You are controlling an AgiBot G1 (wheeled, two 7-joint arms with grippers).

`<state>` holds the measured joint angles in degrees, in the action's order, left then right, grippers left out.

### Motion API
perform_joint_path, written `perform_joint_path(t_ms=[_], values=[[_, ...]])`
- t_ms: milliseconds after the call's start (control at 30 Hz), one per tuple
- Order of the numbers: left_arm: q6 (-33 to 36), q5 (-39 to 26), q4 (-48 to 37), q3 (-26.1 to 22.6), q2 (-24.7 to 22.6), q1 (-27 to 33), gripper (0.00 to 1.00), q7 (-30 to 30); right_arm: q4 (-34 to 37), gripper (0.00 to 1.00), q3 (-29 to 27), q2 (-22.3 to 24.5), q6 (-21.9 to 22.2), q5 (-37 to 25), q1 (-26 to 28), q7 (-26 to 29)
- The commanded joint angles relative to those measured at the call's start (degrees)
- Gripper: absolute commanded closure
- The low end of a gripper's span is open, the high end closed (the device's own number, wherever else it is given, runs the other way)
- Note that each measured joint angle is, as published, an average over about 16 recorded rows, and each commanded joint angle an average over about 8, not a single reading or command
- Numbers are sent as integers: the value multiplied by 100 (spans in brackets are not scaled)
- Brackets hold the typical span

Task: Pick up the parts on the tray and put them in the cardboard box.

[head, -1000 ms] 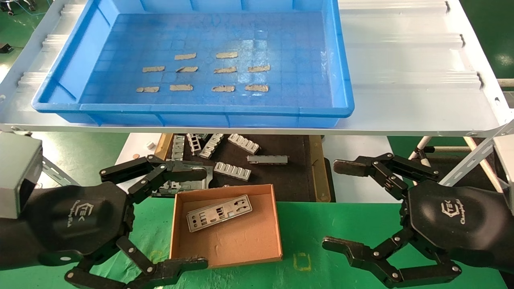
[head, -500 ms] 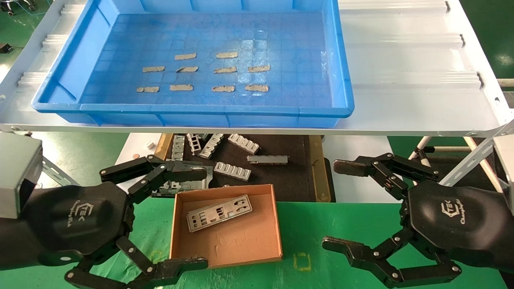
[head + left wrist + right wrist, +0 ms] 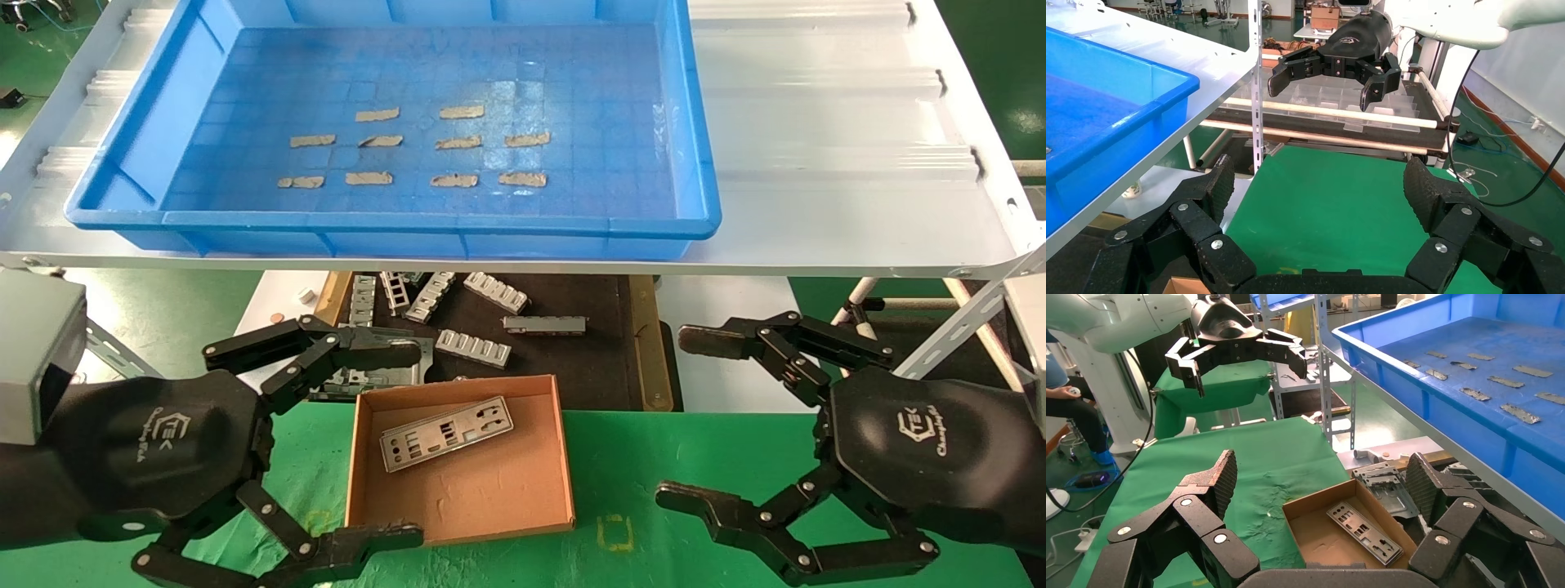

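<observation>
Part (image 3: 446,433): one silver plate lies flat in the cardboard box (image 3: 523,498), long axis slanting, far end toward the right.
Left gripper (image 3: 359,445): jaws spread, empty, just beside the box and nearer the plate.
Right gripper (image 3: 703,420): jaws spread, empty, well apart over the green desk (image 3: 654,457).
Tray (image 3: 703,204): on the far shelf, only tape strips (image 3: 453,181) showing; no plates left there, so the job looks done.

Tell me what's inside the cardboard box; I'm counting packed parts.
One silver part lies flat inside the cardboard box. The rest of the floor shows bare; nothing visible beneath the part.
</observation>
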<state>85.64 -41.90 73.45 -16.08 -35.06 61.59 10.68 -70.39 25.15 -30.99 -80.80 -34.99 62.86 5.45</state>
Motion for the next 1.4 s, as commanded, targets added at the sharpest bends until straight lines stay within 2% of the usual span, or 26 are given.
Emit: perform_joint_path(t_ms=[33, 1400], values=[[0, 0, 0, 0, 0, 0, 0, 0, 0, 0, 0, 0, 0, 0, 0, 0], [0, 0, 0, 0, 0, 0, 0, 0, 0, 0, 0, 0, 0, 0, 0, 0]])
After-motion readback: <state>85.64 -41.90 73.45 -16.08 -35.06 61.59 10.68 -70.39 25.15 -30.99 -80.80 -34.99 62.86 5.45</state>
